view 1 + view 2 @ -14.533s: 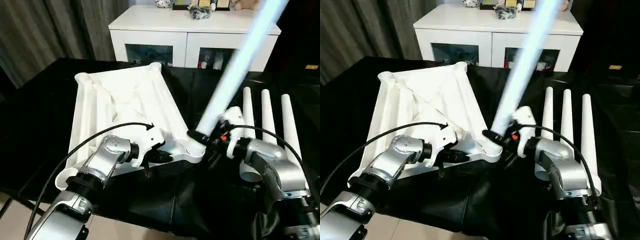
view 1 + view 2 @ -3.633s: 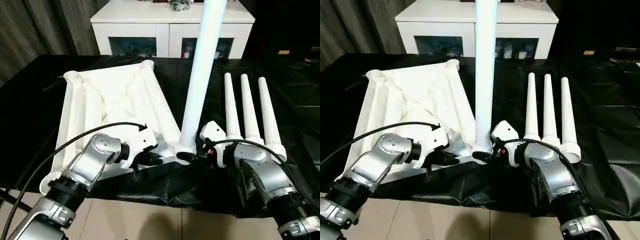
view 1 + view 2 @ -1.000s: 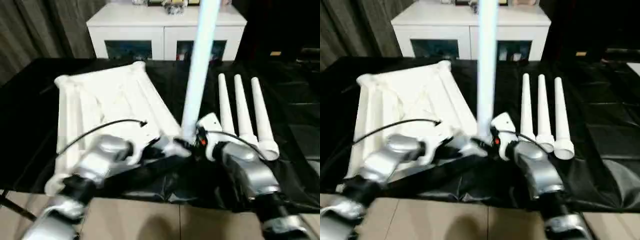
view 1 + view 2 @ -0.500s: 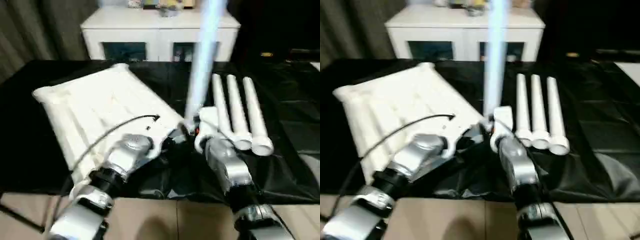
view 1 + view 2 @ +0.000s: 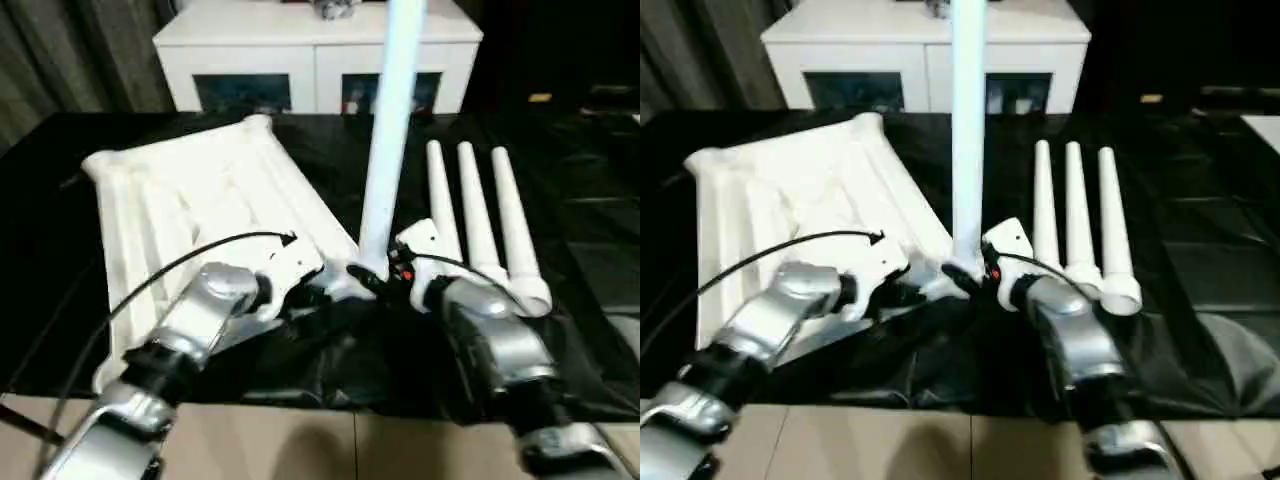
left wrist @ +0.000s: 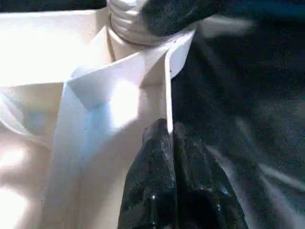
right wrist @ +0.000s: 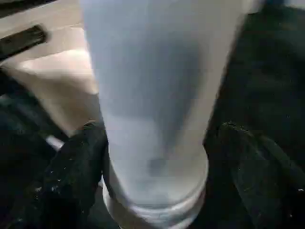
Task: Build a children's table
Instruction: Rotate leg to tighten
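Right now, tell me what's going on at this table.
The robot is fitting a leg upright into a corner socket of the upturned white tabletop. The right tool straddles the leg's base, fingers either side. The left tool pinches the tabletop's edge rib. Three spare legs lie on the black cloth.

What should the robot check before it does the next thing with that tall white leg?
1. Leg standing straight up in the corner socket: ok, it rises nearly upright.
2. Leg pushed or screwed all the way in: cannot tell, the joint is partly hidden.
3. Right tool around the leg's base: ok, a finger sits on each side, though a gap shows beside one.
4. Left tool steadying the tabletop: ok, its fingers pinch the thin edge rim.
5. Three spare legs ready: ok, lying side by side on the black cloth, beside the right arm.
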Robot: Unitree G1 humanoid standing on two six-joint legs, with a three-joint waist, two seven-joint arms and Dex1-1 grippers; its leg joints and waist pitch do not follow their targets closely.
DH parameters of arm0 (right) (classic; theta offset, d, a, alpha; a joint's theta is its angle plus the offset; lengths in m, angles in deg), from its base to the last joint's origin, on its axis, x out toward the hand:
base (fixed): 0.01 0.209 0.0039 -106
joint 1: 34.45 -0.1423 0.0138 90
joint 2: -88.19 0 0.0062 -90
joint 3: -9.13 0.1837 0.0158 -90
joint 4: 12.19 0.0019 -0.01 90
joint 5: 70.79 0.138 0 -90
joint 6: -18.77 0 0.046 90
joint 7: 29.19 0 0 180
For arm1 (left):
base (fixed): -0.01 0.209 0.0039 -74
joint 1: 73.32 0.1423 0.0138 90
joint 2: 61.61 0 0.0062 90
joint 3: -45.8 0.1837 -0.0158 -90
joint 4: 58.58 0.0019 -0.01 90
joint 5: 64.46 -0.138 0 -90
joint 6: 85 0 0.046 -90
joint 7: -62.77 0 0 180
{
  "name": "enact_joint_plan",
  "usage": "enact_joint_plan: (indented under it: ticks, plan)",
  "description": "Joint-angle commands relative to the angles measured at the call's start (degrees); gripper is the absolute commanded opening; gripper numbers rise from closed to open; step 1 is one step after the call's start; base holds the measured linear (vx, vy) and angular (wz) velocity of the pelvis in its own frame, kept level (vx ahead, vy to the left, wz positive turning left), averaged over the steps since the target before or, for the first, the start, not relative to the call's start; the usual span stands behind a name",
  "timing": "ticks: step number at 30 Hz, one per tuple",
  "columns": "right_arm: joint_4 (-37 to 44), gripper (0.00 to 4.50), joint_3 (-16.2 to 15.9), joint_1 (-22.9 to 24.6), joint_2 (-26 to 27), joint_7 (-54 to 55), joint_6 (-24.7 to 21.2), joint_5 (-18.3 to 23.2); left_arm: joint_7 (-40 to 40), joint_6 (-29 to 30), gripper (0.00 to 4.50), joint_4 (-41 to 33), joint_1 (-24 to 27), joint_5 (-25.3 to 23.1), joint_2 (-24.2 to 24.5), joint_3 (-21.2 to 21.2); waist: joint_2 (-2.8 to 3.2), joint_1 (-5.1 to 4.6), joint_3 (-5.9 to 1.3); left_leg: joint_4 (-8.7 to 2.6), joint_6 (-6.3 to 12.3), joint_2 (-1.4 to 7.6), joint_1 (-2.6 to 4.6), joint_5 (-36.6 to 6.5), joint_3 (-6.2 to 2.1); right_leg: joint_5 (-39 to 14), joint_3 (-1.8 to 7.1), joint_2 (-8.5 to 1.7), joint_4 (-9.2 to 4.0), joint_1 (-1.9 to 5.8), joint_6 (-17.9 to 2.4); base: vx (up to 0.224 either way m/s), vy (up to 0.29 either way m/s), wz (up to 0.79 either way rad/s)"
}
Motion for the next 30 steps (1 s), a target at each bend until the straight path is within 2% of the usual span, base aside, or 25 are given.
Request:
enact_joint_plan:
  ticks: [1,4,9,14,15,18,21,30]
  plan:
    - [1.98,3.91,-1.19,0.68,-1.83,-4.83,0.38,1.17,4.52,0.36,0.0,-0.9,1.48,0.35,1.19,2.43,-0.12,0.04,-3.95,-3.08,5.63,1.59,1.43,-6.98,-0.05,4.76,1.04,-1.72,-1.72,2.83,-17.11,0.0,0.0,0.0]
    - [2.38,3.91,-2.3,0.88,-2.69,-7.67,1.38,0.74,5.51,0.07,0.0,-1.35,1.52,0.54,1.86,2.32,-0.15,0.29,-3.69,-3.28,4.77,1.67,1.53,-9.87,0.04,1.0,1.08,-1.83,-1.91,2.8,-16.8,0.0,0.0,0.0]
    - [1.21,3.91,-3.4,0.35,-2.23,-8.21,1.86,-0.03,4.87,0.04,0.0,-0.33,0.85,-0.03,1.81,1.99,-0.46,0.31,-3.3,-3.73,1.84,1.67,1.56,-14.8,-0.04,-7.51,1.37,-2.05,-2.51,2.54,-14.99,0.0,0.0,0.0]
    - [0.69,3.63,-3.68,0.22,-2.68,-9.07,1.85,-0.16,5.02,-0.1,0.0,0.14,0.64,-0.24,1.92,1.81,-0.48,0.31,-3.37,-3.59,1.57,1.56,1.47,-14.31,-0.06,-7.17,1.48,-2.04,-2.45,2.5,-14.56,0.0,0.0,0.0]
    - [0.56,3.41,-3.71,0.21,-2.76,-9.2,1.98,-0.23,5.07,-0.1,0.0,0.15,0.64,-0.3,1.92,1.77,-0.51,0.31,-3.39,-3.54,1.68,1.53,1.42,-14.06,-0.04,-6.91,1.49,-2.04,-2.41,2.53,-14.61,0.0,0.0,0.0]
    - [0.35,3.3,-3.68,0.21,-2.93,-9.43,2.01,-0.28,5.08,-0.11,0.0,0.28,0.6,-0.47,1.91,1.65,-0.48,0.36,-3.46,-3.45,1.97,1.51,1.39,-13.21,-0.05,-6.16,1.44,-2.02,-2.31,2.54,-14.77,0.0,0.0,0.0]
    - [0.2,2.94,-3.73,0.21,-3.04,-9.44,1.99,-0.27,5.05,-0.19,0.0,0.47,0.53,-0.53,1.98,1.58,-0.39,0.34,-3.5,-3.41,2.1,1.5,1.41,-13.21,-0.07,-5.76,1.41,-1.96,-2.27,2.57,-14.9,0.0,0.0,0.0]
    - [-0.79,2.66,-4.68,0.95,-3.21,-10.22,2.31,-1.12,5.26,0.09,0.0,1.09,0.42,-0.98,2.24,1.81,-0.43,0.4,-3.51,-3.39,2.04,1.5,1.4,-13.65,-0.08,-6.3,1.41,-1.96,-2.28,2.56,-14.92,0.0,0.0,0.0]
